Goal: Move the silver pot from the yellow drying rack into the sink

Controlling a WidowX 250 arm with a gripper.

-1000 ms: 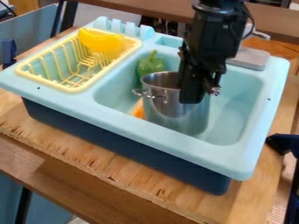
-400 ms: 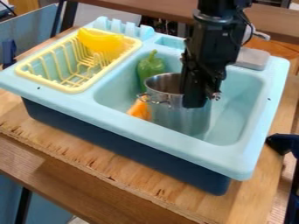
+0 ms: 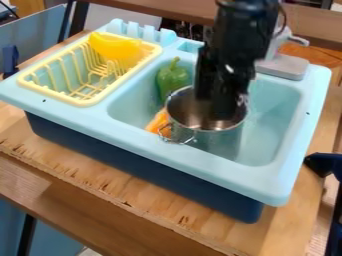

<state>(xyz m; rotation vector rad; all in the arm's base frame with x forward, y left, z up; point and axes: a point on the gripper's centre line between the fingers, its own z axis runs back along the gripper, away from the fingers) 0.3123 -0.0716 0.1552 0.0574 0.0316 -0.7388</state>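
Observation:
The black gripper (image 3: 224,112) hangs from the top edge over the right part of a silver metal pot (image 3: 207,135), its lower end at the pot's mouth. Whether it touches the pot's rim or wall cannot be told. The pot is in the basin of the light blue toy sink (image 3: 270,125), with its mouth facing up and somewhat toward the camera and a wire handle at its front left. A green pepper (image 3: 172,80) lies behind the pot to the left. Part of an orange object (image 3: 157,122) shows at the pot's left side.
A yellow drying rack (image 3: 80,100) with a yellow banana-like item (image 3: 113,46) takes up the sink's left side. The grey faucet base (image 3: 286,67) is at the back right edge. A dark blue object (image 3: 324,165) stands at the right edge of the view.
The gripper has shifted a little left and up since the last earlier frame. The pot's mouth has turned more toward the camera, and its handle now sits lower at the front.

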